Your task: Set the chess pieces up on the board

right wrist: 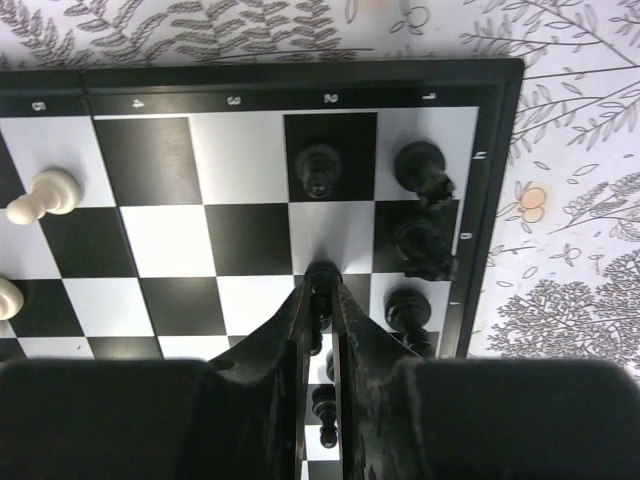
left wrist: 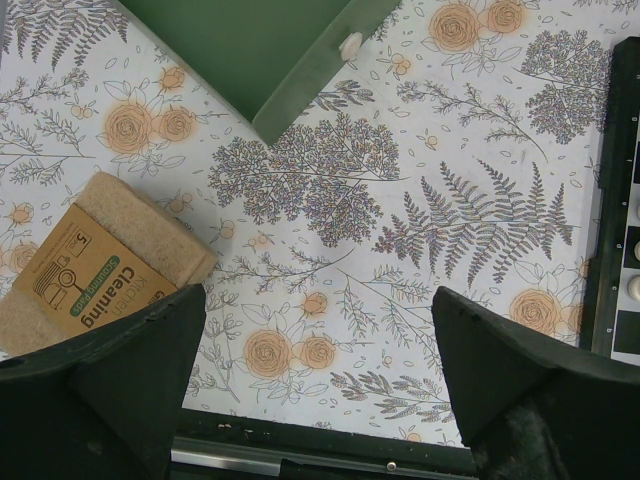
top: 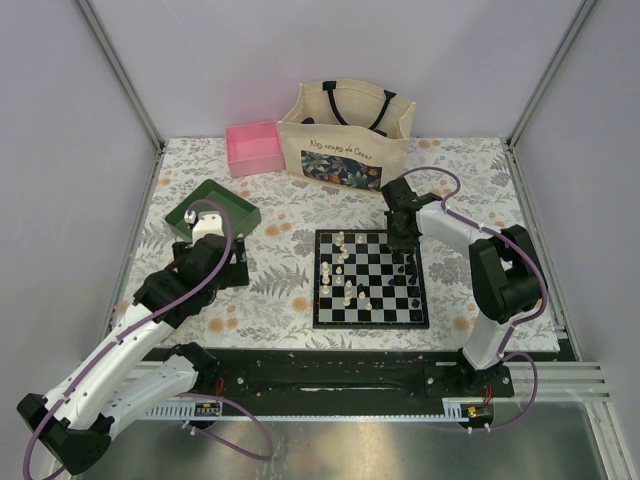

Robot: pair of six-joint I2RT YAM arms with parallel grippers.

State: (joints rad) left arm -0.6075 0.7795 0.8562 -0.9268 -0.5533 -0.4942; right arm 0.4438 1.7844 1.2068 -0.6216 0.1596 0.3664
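The left pincer point(left wrist: 318, 300) hangs wide open and empty above the floral-patterned surface point(left wrist: 400, 200), beside a tan scouring-pad pack point(left wrist: 95, 265). Farther on lies the small flat square chessboard point(top: 370, 322), black and white checks inside a black border. Tiny cream-white chess figures point(right wrist: 42, 193) stand scattered over its left half. Glossy black figures point(right wrist: 422, 240) cluster along its right edge. Beside that cluster, the right pincer point(right wrist: 322, 300) is narrowed around one round-headed black piece point(right wrist: 322, 275).

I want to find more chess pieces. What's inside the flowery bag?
The tote bag is open at the top, showing only its black handles and some cream inner wall. Its front wall hides the bottom, so anything lying down there cannot be seen.
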